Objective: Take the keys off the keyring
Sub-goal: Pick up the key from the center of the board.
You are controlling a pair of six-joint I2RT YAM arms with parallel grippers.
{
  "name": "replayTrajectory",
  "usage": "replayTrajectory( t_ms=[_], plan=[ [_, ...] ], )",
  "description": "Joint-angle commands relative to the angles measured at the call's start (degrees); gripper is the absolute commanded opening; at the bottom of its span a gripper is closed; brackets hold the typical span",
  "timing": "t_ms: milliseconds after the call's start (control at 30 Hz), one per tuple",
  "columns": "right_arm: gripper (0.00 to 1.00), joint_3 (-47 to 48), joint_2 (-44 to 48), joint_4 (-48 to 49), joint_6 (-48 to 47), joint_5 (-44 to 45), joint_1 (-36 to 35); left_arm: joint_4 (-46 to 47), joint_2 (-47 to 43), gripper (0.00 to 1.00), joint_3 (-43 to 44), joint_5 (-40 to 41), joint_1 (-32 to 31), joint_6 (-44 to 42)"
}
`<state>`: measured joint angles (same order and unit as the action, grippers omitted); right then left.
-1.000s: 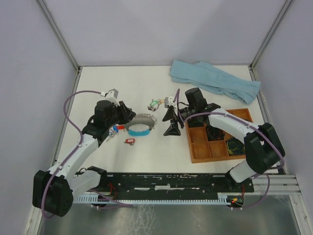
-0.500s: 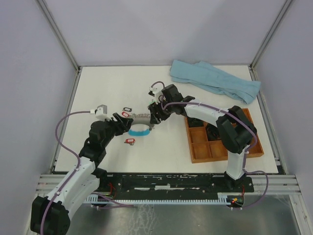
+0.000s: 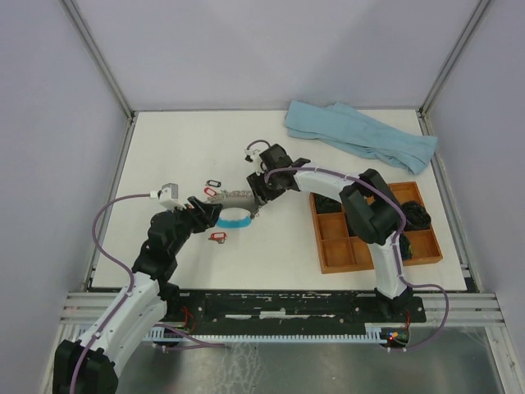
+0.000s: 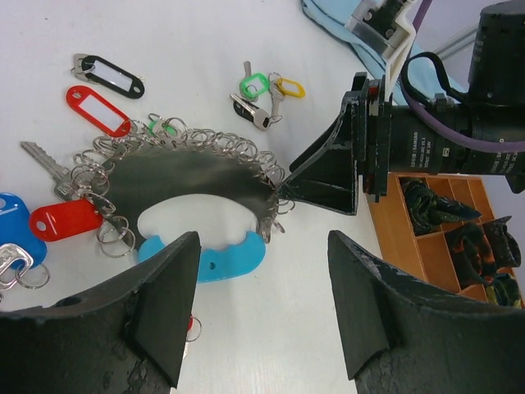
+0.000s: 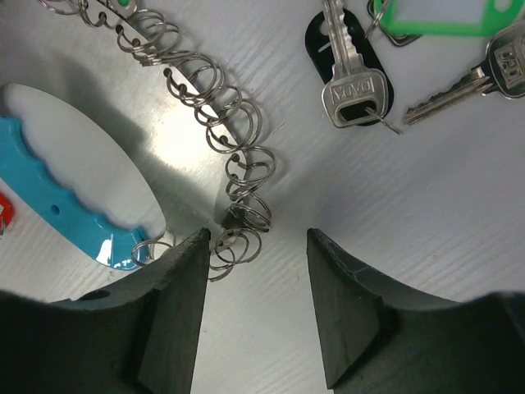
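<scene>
White table [image 3: 164, 148]; left claw [image 4: 262, 271] spread; right claw [image 5: 258, 240] spread over keyring [image 5: 246, 156]; blue-tagged key [image 4: 12, 217] half cropped.

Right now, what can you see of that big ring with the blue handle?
The keyring lies flat on the white table. Its near side is a light-blue, plastic-looking arc with a wavy inner edge; the rest is a shiny grey metal crescent whose outer rim is lined with small silver split rings. A red-tagged key lies at its left end. The right gripper straddles the rings at its right end.
</scene>
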<state>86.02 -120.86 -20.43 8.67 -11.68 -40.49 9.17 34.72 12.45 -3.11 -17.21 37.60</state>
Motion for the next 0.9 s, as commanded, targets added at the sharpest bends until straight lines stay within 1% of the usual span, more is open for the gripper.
replayTrajectory(
  t_ms=[0, 100, 200, 367, 467, 533, 633, 733, 867],
  plan=[
    [0.58, 4.10, -1.67, -0.57, -0.78, -0.69, 0.08, 3.96, -0.88, 0.70, -0.25, -1.12, -0.07, 1.71],
    [0.58, 5.14, -2.93, -1.13, -0.37, -3.43, 0.45, 4.18, -1.06, 0.70, -0.31, -2.13, -0.04, 2.13],
    [0.53, 5.43, -3.59, -1.42, 0.10, -6.06, 0.78, 4.28, -1.40, 0.70, -0.64, -3.11, -0.06, 2.68],
    [0.46, 6.03, -4.23, -2.10, 0.11, -6.25, 0.80, 3.96, -2.72, 0.69, -1.21, -4.18, -0.01, 3.59],
    [0.39, 6.84, -4.92, -3.02, 0.25, -5.76, 0.83, 3.56, -3.67, 0.69, -1.53, -4.54, -0.03, 4.03],
    [0.33, 6.68, -4.64, -2.89, 0.33, -5.83, 0.85, 3.13, -4.21, 0.69, -1.64, -4.96, -0.04, 4.19],
    [0.20, 5.85, -3.26, -2.03, 0.16, -7.19, 1.37, 2.38, -5.24, 0.69, -1.52, -5.67, -0.02, 4.36],
    [0.10, 4.89, -1.18, -0.92, 0.28, -9.88, 2.56, 1.46, -6.22, 0.69, -1.38, -6.45, -0.07, 4.12],
    [0.04, 3.21, 2.82, 0.91, 0.17, -15.38, 4.39, 1.82, -7.06, 0.69, -1.63, -7.11, -0.06, 4.05]
  ],
)
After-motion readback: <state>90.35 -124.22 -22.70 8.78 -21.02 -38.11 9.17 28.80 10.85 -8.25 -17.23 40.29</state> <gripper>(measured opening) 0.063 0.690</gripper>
